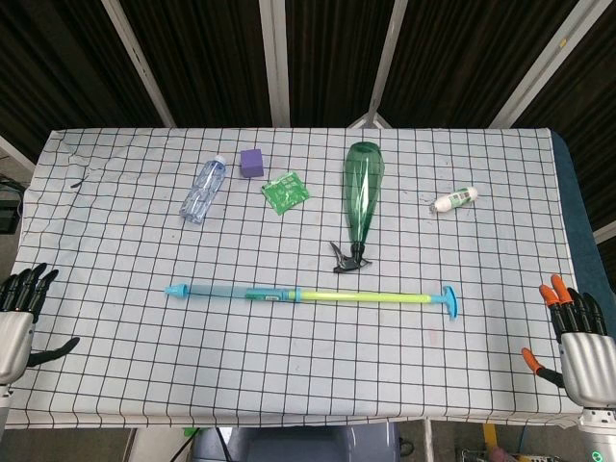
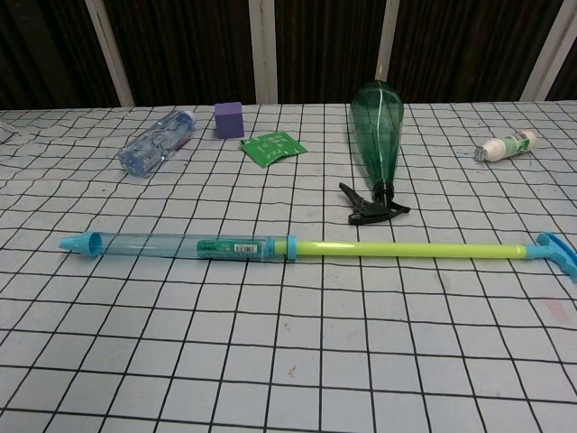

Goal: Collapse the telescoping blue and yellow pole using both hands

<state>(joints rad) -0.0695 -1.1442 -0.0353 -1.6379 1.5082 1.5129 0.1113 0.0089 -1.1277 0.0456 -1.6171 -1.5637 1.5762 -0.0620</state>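
Green spray bottle [image 1: 362, 197] lies just behind the extended pole [image 1: 308, 295].

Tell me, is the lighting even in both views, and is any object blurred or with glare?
Head view: even light, soft shadows, pole sharp. Chest view: equally even, faint highlights on the green spray bottle, mild softness at the far table edge; no strong glare.

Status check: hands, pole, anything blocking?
Left robot hand and right robot hand open, at table edges, holding nothing. Blue and yellow pole fully extended, flat on table, untouched. Green spray bottle lies just behind it, not touching.
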